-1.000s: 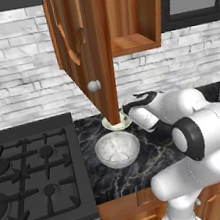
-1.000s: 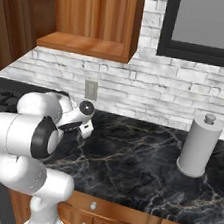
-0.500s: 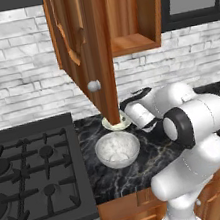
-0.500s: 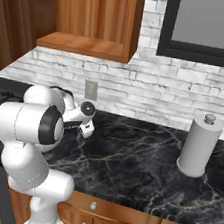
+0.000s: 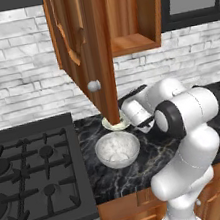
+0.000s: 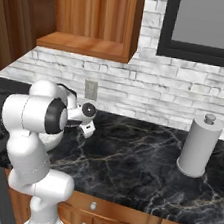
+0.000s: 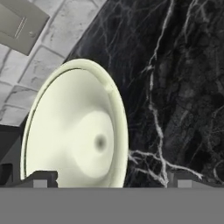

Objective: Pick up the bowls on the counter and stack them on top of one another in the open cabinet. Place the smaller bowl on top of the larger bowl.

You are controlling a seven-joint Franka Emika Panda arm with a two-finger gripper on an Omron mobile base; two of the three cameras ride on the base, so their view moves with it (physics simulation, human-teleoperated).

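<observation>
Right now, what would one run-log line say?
jaws: open, empty | smaller bowl: on counter, ahead of gripper | larger bowl: on counter

Cabinet door (image 5: 88,50) hangs low over counter's (image 5: 141,165) back left corner, crowding smaller bowl (image 7: 76,131). Larger bowl (image 5: 117,149) blocks front approach; right side open

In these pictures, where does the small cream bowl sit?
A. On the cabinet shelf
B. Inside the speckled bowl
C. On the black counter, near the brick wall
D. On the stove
C: the hand view shows the cream bowl resting on the counter beside the wall, and the left base view shows it behind the speckled bowl, apart from it.
</observation>
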